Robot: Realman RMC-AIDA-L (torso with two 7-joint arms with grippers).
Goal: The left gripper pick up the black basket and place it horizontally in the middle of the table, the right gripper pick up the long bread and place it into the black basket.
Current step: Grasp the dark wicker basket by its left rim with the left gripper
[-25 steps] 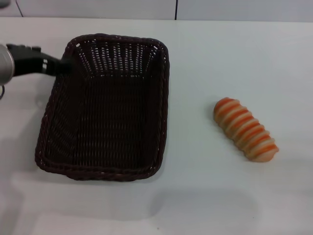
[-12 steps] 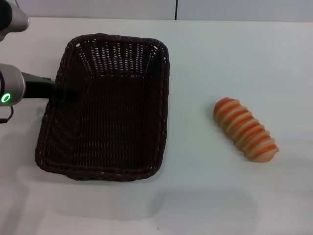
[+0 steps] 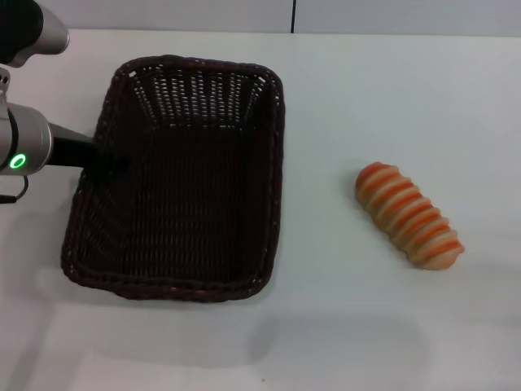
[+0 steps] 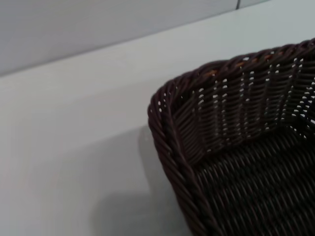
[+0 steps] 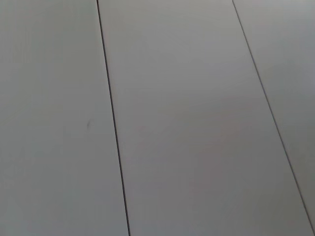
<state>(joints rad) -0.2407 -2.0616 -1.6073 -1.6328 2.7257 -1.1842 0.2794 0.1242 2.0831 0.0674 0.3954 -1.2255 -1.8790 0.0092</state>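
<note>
One basket (image 3: pixel 175 179) sits on the left half of the table (image 3: pixel 366 98), its long side running away from the robot. It is rectangular, woven of dark brown-black wicker, with a thick braided rim, sloped open-weave walls and a tighter flat weave on the floor; the left wrist view shows one rounded corner (image 4: pixel 165 105) of that rim. One bread (image 3: pixel 409 215) lies well apart to the right, flat on the bare matte white top, turned diagonally. It is a small oblong loaf, tan, with orange-brown ridges across its top.

The left gripper (image 3: pixel 104 156) reaches in from the left, at the basket's left rim about halfway along. Its black fingers merge with the dark wicker, so I cannot tell whether they are spread or clamped. The right gripper is out of sight; its wrist camera faces only pale grey panels (image 5: pixel 172 123).
</note>
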